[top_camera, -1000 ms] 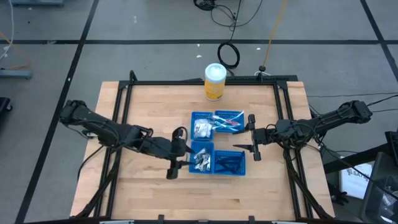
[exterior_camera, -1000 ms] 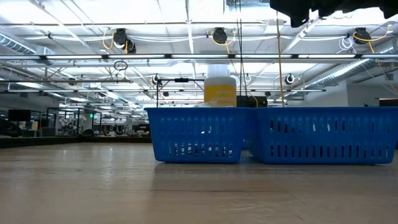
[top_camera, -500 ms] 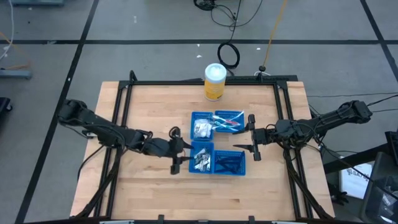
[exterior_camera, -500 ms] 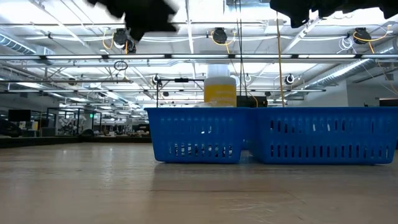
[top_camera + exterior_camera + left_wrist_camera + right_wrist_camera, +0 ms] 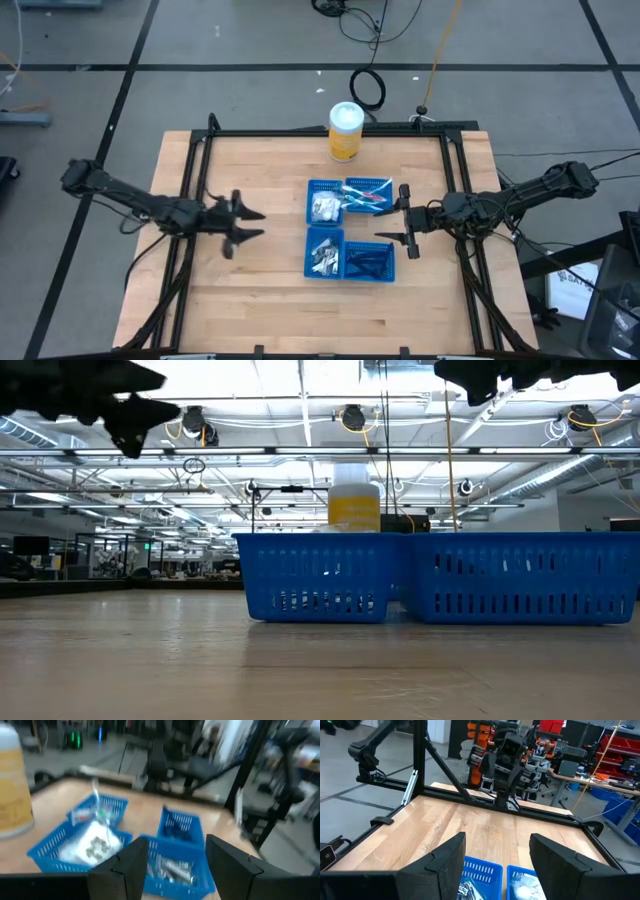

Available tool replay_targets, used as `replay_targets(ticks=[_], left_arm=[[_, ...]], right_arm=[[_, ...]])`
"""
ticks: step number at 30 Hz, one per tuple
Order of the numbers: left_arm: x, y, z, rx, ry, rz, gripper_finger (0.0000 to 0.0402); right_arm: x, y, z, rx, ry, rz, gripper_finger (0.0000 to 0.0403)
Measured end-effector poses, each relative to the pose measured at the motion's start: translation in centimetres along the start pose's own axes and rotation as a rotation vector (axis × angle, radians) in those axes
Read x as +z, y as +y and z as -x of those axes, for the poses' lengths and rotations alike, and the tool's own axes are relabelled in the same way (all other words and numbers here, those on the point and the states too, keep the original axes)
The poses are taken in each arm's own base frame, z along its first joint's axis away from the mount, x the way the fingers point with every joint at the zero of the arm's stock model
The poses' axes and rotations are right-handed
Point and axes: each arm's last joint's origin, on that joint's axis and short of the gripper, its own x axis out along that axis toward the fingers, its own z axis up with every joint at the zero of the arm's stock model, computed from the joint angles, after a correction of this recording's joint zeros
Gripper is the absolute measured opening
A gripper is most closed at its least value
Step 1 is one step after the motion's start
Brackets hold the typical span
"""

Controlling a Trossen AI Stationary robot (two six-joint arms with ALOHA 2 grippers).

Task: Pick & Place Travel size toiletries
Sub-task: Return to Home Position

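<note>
four blue mesh bins (image 5: 308, 250) are sitting in a two-by-two cluster at the middle of the wooden table (image 5: 250, 300), touching one another. the travel size toiletries (image 5: 326, 262) are lying sorted inside them. in the row nearer the yellow canister (image 5: 346, 131), white packets (image 5: 322, 207) are filling the left bin and toothbrushes (image 5: 368, 196) the right bin. in the other row, silvery small items (image 5: 320, 256) are lying in the left bin and dark blue sticks (image 5: 370, 263) in the right bin. the left gripper (image 5: 258, 224) is hovering over bare table, well apart from the cluster on its left side, fingers spread and holding nothing. the right gripper (image 5: 402, 215) is hovering just beside the cluster's right edge, fingers spread wide, gripping nothing. the canister is standing upright near the table's far edge.
</note>
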Motion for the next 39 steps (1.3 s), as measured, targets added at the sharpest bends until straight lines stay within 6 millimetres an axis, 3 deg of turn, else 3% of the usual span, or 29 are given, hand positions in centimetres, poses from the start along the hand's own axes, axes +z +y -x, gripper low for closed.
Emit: replay_targets(ticks=[6,8,11,15,22,35,39], left_arm=[[-2.7,1.7,3.6,-0.050,-0.211,0.025,0.0196],[-3.9,2.2,4.1,-0.053,-0.230,0.034,0.0196],[-4.1,2.4,4.6,-0.044,-0.201,0.045,0.0196],[-4.0,2.5,4.9,-0.040,-0.220,0.038,0.0196],[-4.2,2.6,4.9,-0.036,-0.195,-0.014,0.0196],[-4.6,2.6,4.7,-0.028,-0.152,0.043,0.0196],[-4.6,2.6,4.7,-0.027,-0.153,0.043,0.0196]], right_arm=[[0.0,0.0,0.0,0.000,0.000,0.000,0.0208],[0.0,0.0,0.0,0.000,0.000,0.000,0.0208],[0.0,0.0,0.0,-0.008,0.000,0.012,0.0208],[0.6,-0.5,0.8,-0.097,-0.024,0.032,0.0208],[1.1,-1.3,4.6,-0.160,-0.008,-0.027,0.0208],[-1.3,-1.8,9.8,-0.173,-0.128,-0.063,0.0208],[-2.7,-1.7,10.5,-0.172,-0.156,-0.108,0.0208]])
